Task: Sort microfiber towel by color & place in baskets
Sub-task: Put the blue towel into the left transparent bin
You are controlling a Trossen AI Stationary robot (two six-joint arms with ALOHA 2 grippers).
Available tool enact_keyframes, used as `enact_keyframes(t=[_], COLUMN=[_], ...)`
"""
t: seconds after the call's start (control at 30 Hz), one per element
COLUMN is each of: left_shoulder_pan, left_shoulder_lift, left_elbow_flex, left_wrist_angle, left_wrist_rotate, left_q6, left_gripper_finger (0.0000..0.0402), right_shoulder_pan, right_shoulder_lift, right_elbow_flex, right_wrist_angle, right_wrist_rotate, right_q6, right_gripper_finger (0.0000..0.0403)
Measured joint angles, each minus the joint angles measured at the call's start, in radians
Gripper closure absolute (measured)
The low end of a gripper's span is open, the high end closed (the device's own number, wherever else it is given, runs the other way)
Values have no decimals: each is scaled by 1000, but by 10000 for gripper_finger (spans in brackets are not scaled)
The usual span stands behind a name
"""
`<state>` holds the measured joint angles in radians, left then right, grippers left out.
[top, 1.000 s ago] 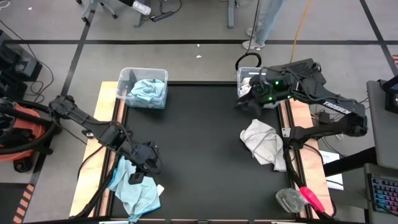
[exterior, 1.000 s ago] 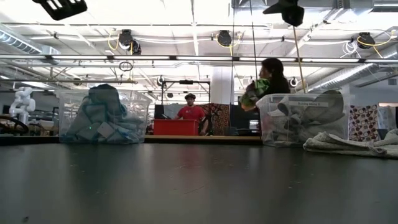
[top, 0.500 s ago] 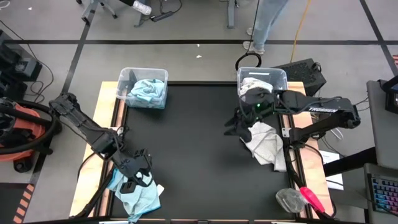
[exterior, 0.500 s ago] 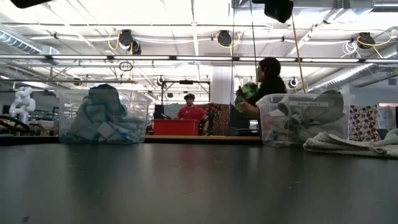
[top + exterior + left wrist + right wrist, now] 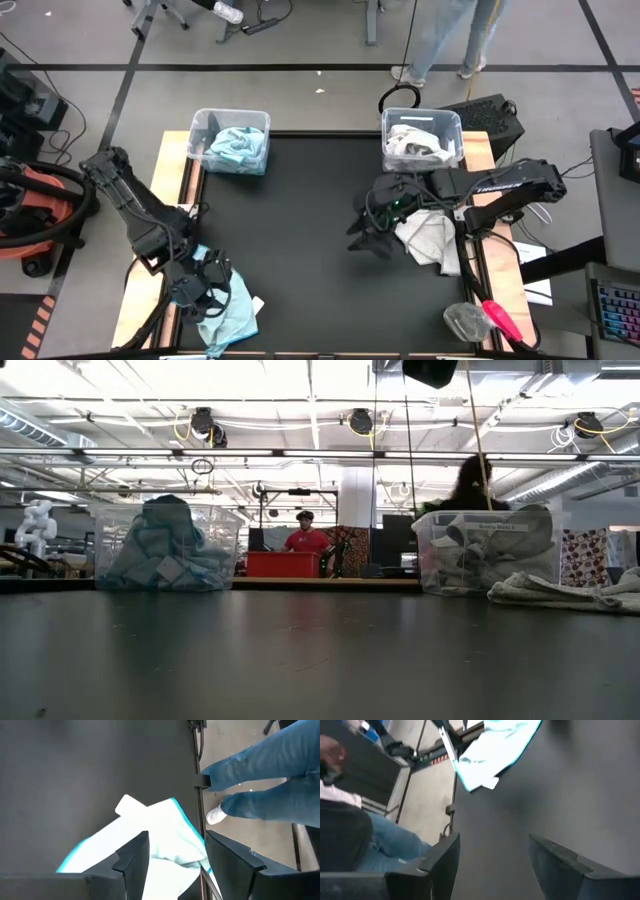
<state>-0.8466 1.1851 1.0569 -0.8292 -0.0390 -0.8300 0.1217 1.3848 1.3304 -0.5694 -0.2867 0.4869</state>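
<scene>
Baskets: two at table's far edge, blue-towel basket [image 5: 231, 141], grey-towel basket [image 5: 421, 138] | loose towels: blue [image 5: 228, 308], grey [image 5: 428, 232] | left claw [image 5: 207, 297] released over blue | right claw [image 5: 366, 235] released, empty | black table [image 5: 300, 220], workshop behind

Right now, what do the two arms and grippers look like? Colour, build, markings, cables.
Both arms are dark, near black, built of slim jointed links. The right arm carries white lettering along its forearm, and green lights glow near its wrist. Thin dark cables run along both. The left arm shows no markings here. Each gripper, left and right, has two flat, dark, angular fingers.
</scene>
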Motion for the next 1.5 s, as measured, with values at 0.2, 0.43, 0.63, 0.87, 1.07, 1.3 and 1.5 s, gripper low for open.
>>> enact_keyframes(t=[0.2, 0.43, 0.63, 0.87, 1.07, 1.3, 1.5], left_shoulder_pan=[-79, -178, -250, -309, -335, -339, -331], left_shoulder_lift=[42, 143, 245, 373, 464, 467, 461], left_elbow_flex=[0, -1, -1, -1, -6, -139, -212], left_wrist_angle=[-26, -45, -45, -45, -37, 192, 316], left_wrist_rotate=[-22, -23, -23, -27, -106, -146, -109], left_q6=[-51, -82, -82, -82, -142, -281, -292], left_gripper_finger=[204, 204, 204, 204, 204, 204, 204], right_shoulder_pan=[54, 97, 114, 116, 123, 144, 158], right_shoulder_lift=[39, 74, 86, 85, 85, 85, 85], right_elbow_flex=[0, 0, 0, 0, 0, 0, 0], right_wrist_angle=[38, 78, 95, 95, 95, 95, 95], right_wrist_rotate=[26, 60, 79, 97, 98, 98, 98], right_q6=[13, 18, 26, 54, 71, 83, 104], right_gripper_finger=[177, 177, 177, 177, 177, 177, 177])
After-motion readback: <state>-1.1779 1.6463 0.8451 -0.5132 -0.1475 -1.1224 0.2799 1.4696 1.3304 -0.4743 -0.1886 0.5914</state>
